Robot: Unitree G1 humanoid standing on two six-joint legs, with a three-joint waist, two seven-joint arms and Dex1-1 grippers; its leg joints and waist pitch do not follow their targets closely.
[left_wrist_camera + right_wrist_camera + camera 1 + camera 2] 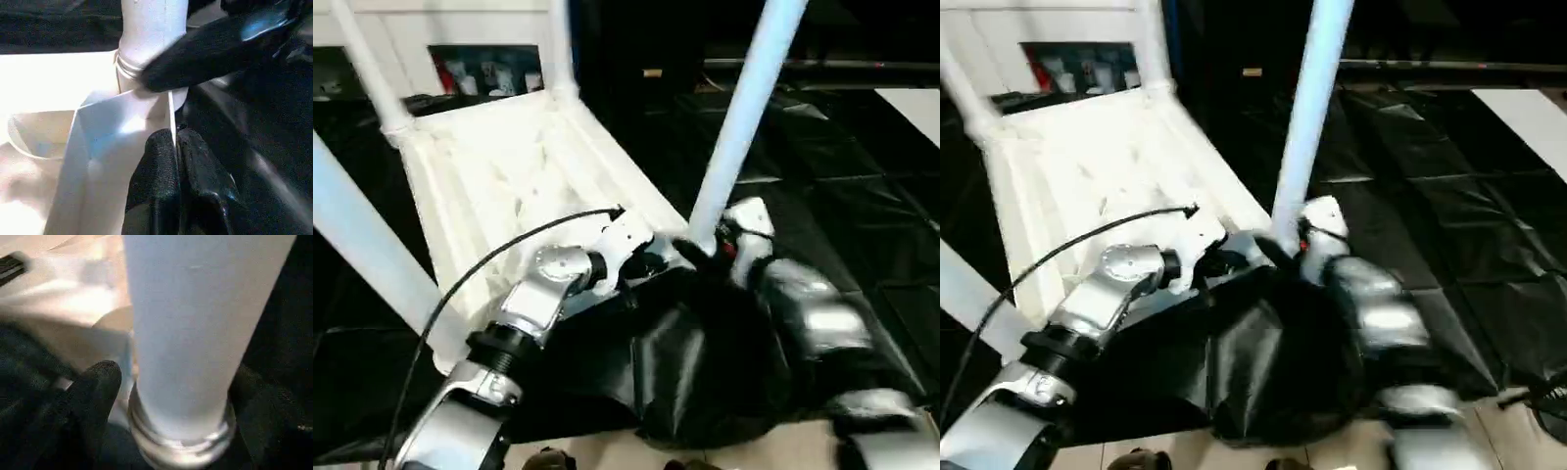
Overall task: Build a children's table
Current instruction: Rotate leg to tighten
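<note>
The children's table lies upside down on the black drape, its ribbed white top [509, 176] facing up and several white legs standing in the corner sockets. The near right leg [739, 127] rises from the corner closest to both grippers. My left gripper [175, 142] is shut on the thin rim wall [122, 122] of the top, right beside that leg's socket. My right gripper [176, 377] straddles the base of the same leg [190, 333], open, with a small gap showing between one finger [98, 382] and the tube.
Black cloth [822, 176] covers the work surface and bunches into a fold [685, 372] at the near edge, with pale floor [607, 455] below. A black cable [460, 284] loops from my left forearm. A white panel [915, 108] lies at the far right.
</note>
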